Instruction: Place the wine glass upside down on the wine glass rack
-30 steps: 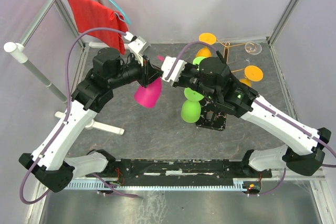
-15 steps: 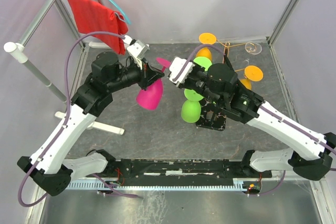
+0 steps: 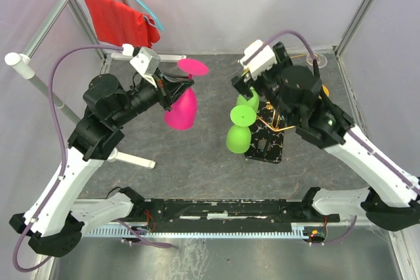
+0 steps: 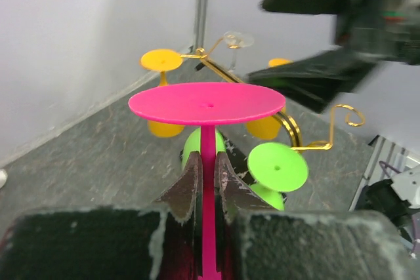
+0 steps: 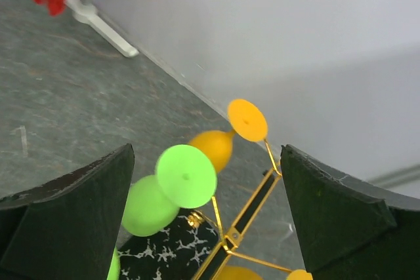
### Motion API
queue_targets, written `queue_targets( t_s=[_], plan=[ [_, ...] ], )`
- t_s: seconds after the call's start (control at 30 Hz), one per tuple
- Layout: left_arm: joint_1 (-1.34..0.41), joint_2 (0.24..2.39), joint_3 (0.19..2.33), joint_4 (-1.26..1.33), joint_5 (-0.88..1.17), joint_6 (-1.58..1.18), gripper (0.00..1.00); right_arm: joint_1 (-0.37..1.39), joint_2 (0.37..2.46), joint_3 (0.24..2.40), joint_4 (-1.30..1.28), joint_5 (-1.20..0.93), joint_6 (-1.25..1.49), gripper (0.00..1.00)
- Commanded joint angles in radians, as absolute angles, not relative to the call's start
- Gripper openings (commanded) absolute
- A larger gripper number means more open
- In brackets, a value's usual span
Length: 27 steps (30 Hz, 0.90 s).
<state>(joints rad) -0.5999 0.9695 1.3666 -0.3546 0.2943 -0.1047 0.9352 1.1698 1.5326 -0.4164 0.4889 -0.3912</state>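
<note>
Where the dark grey stone-look table (image 3: 197, 162) meets pale walls, a red cloth (image 3: 118, 21) hangs at 11 o'clock.

Item: pink wine glass (image 3: 182, 109), foot uppermost, bowl down, stem pinched between the fingers of the left claw (image 4: 207, 172).

Item: gold wire rack (image 3: 266, 145) on a black veined base, at 3 o'clock from the pink glass and apart from it, carrying green glasses (image 3: 239, 137) and orange glasses (image 4: 162, 60).

Item: right claw (image 5: 206, 150), spread wide above the rack.

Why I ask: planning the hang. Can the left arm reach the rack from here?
Probably yes: the left gripper holds the pink glass with bare table between it and the rack, though the open right gripper hovers there.
</note>
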Motion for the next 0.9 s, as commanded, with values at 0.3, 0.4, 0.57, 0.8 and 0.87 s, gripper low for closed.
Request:
queue_targets(
  t_s=[0.3,0.4,0.57,0.8,0.87],
  plan=[
    [-1.147,1.240,1.609,-0.165,-0.044,0.158,0.03,0.371,1.297,1.726,-0.572,0.239,-0.141,1.00],
    [-1.287,1.243,1.538,-0.113,-0.197,0.227,0.03,0.210,1.235,1.647,-0.571,0.214,-0.071,1.00],
    [-1.431,1.195,1.308,0.113,-0.267,0.182,0.03,-0.026,1.133,1.536,-0.597,0.172,0.013,1.00],
    [-1.519,1.272,1.098,0.452,-0.338,0.130,0.03,-0.097,1.050,1.454,-0.613,0.126,0.033,1.00],
    [-1.523,1.312,1.052,0.588,-0.358,0.107,0.03,-0.099,1.039,1.455,-0.621,0.130,0.029,1.00]
  ],
)
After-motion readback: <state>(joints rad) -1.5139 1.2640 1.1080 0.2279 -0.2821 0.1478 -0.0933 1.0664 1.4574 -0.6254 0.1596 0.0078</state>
